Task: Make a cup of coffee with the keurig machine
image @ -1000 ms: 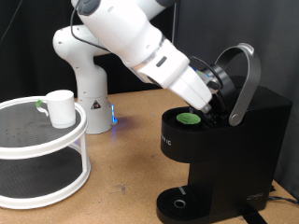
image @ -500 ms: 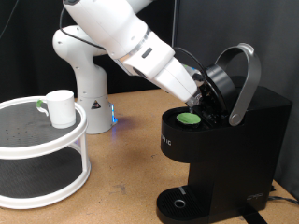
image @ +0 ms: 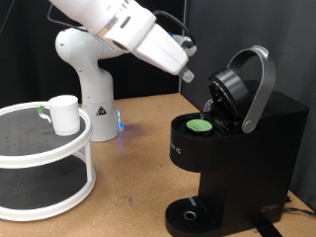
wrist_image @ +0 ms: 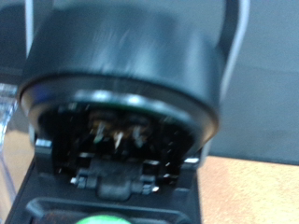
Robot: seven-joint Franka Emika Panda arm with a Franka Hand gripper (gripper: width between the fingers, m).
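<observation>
The black keurig machine (image: 237,148) stands at the exterior view's right with its grey arched lid handle (image: 259,84) raised and the lid open. A green-topped pod (image: 200,125) sits in the open chamber. My gripper (image: 185,71) hangs in the air up and left of the lid, apart from it, with nothing seen between its fingers. The white cup (image: 64,114) stands upright on the top tier of a round white stand at the left. The wrist view is filled by the blurred underside of the lid (wrist_image: 121,93), with a sliver of the pod (wrist_image: 101,219) at the picture's edge.
The white two-tier round stand (image: 44,163) occupies the exterior view's left. The white robot base (image: 89,79) with a blue light stands behind it. The wooden table (image: 133,188) lies between the stand and the machine. A round drip tray (image: 190,212) sits at the machine's foot.
The arm has drawn back up and to the exterior view's left, away from the pod chamber. The green pod stays in the chamber; cup and lid are unmoved.
</observation>
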